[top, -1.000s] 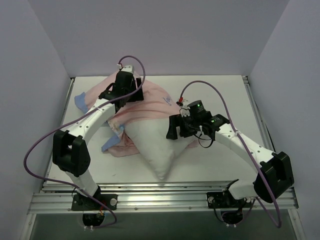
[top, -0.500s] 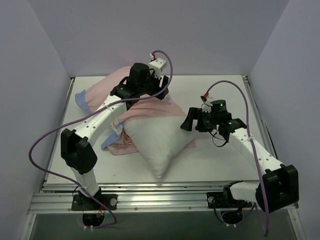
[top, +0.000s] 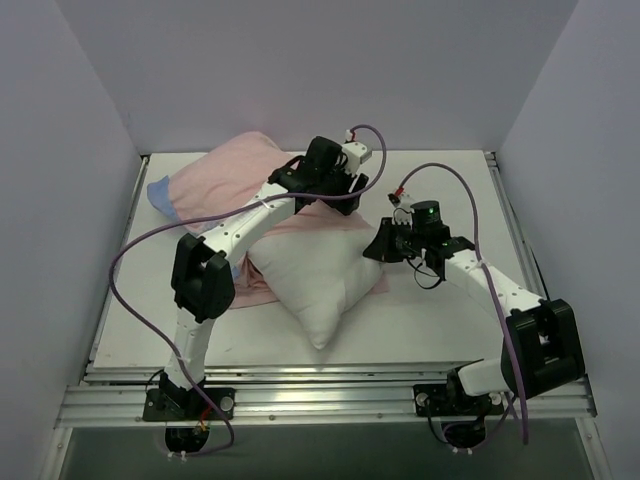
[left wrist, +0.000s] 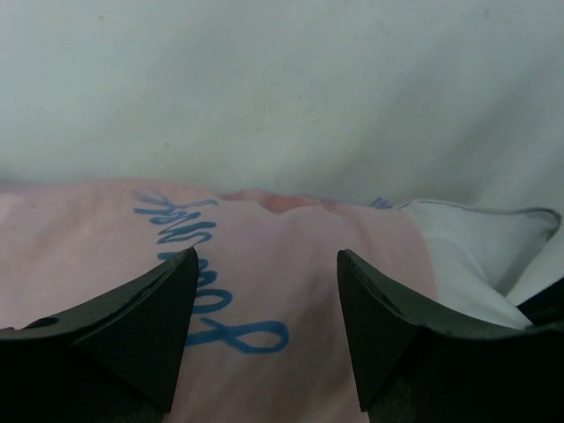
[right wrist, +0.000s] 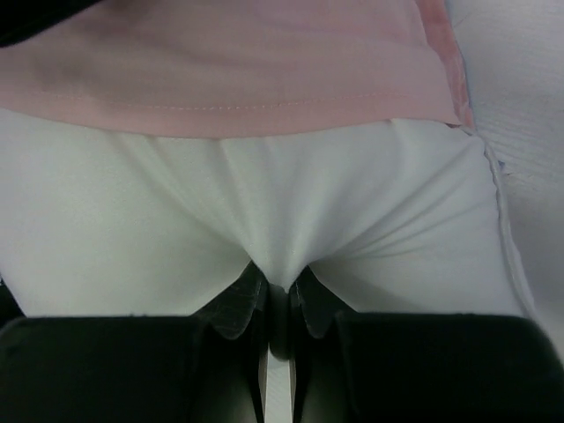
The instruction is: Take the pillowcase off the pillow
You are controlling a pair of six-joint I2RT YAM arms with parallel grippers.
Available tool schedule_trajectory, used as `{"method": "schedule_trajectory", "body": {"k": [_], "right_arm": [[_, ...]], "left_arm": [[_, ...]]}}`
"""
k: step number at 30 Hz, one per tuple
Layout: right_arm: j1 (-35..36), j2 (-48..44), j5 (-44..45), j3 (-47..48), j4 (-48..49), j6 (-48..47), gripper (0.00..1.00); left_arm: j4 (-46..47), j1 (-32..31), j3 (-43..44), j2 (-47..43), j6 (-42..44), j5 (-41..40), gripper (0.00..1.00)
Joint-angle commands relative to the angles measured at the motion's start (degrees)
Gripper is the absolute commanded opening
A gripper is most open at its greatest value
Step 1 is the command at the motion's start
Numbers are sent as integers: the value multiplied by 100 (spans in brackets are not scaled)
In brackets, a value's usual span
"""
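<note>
Pale lavender walls (top: 330,70) closed in a white table (top: 440,330) on three sides. At the right centre of the overhead frame the right pincer (right wrist: 278,295) was closed tight on the pillow (top: 320,285) – its wrist view showed the two dark fingers pressed together on a small pinched ridge of white fabric, with creases fanning up and away from the grip. Just above that pinch in the same view ran the stitched pink hem of the pillowcase (top: 215,180), lying across the white cushion. The left pincer (left wrist: 266,260) stood wide open with nothing between its fingers; it hung over the pink side of the cover at the upper centre of the overhead frame, and blue lettering (left wrist: 203,291) on the fabric showed between and below its fingertips. Whether its tips touched the cloth could not be told. From there outward, the pillow lay in the middle of the table with one corner pointing toward the bottom of the frame, its lower part bare and its upper part under the cover. The pillowcase spread from the centre to the upper left – a blue corner showed at its far left edge. Purple cables (top: 130,270) looped beside both arms, whose bases sat on the metal rail (top: 320,400) along the bottom.
</note>
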Motion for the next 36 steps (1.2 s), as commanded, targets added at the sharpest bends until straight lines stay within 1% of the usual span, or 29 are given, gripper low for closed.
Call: {"method": "schedule_trajectory", "body": {"k": [1,2,6,8,12,17,21,23,24,26,27,28,29,33,35,36], "right_arm": [[146,-71,293,94,-66,-305,0],[208,-80,373,129,-102,-340,0],[533,-63,795,349,-330,-464,0],[665,-45,987,393,-383,-473,0],[692,-106,1155,455,-392,-437,0],[709,-229,1611,639,-734,-560,0],[727,-414,1867,692,-761,-666,0],[736,-493,1955,771,-788,-692,0],[736,-511,2016,797,-796,-710,0],[736,-528,2061,885,-866,-745,0],[744,-537,2087,912,-884,-754,0],[744,-546,2113,929,-928,-771,0],[744,-563,2122,956,-946,-771,0],[744,-678,2219,1052,-1077,-806,0],[727,-862,2307,1096,-1244,-807,0],[709,-941,2316,1114,-1297,-807,0]], "left_arm": [[-539,-48,641,204,158,-620,72],[-602,-57,730,267,158,-934,72],[-716,-92,976,460,210,-1332,69],[-813,-118,1099,566,254,-1359,66],[-1233,-145,1205,680,342,-1237,59],[-1963,-136,1442,610,369,-1245,60],[-2350,-145,1591,619,290,-1386,60],[-2587,-136,1679,698,229,-1412,59],[-2641,-136,1749,768,219,-1412,57],[-2738,-136,1785,821,193,-1421,42],[-2781,-144,1785,830,193,-1412,34],[-2799,-145,1777,839,193,-1412,23],[-2800,-136,1776,839,202,-1412,3],[-2703,-57,1899,804,184,-1561,2],[-2563,22,2013,777,71,-1824,2],[-2501,153,2049,734,18,-2138,2]]}}
